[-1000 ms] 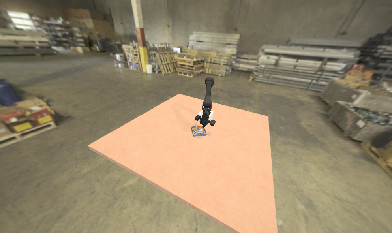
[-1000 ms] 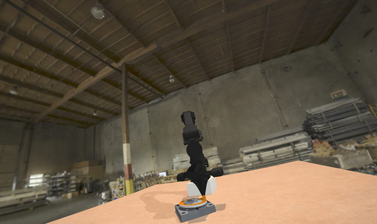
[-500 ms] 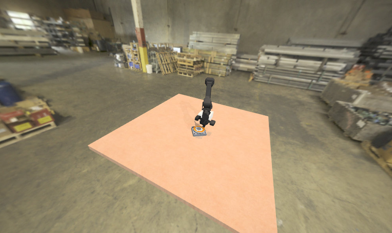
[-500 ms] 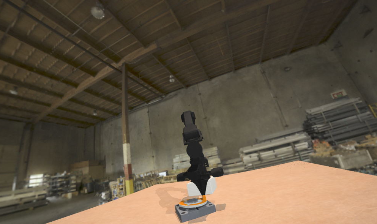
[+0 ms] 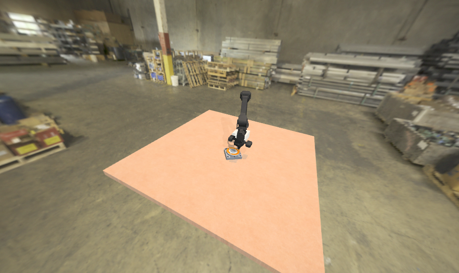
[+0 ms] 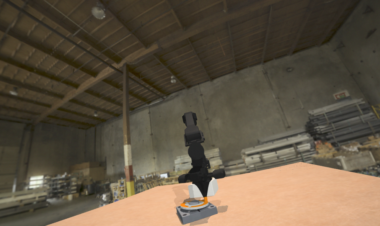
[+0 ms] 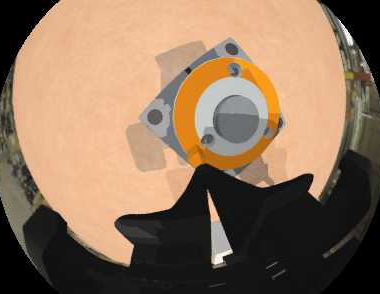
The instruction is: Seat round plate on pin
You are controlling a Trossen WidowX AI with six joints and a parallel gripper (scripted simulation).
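Right under the wrist cam, the gripper (image 7: 209, 174) is clenched on nothing, tips at the near rim of the round plate (image 7: 229, 115), which sits on the post (image 7: 238, 118) over the grey base (image 6: 196, 213). Seems unfinished: contact looks likely. Can't make out the pin or whether the plate's flat; orange tab (image 6: 205, 199) barely shows.

The round plate (image 7: 229, 115), orange-rimmed with a pale grey inner ring, sits on the post (image 7: 236, 117) over the square grey base (image 6: 196, 213), its orange tab (image 6: 205, 199) sticking up at the right.
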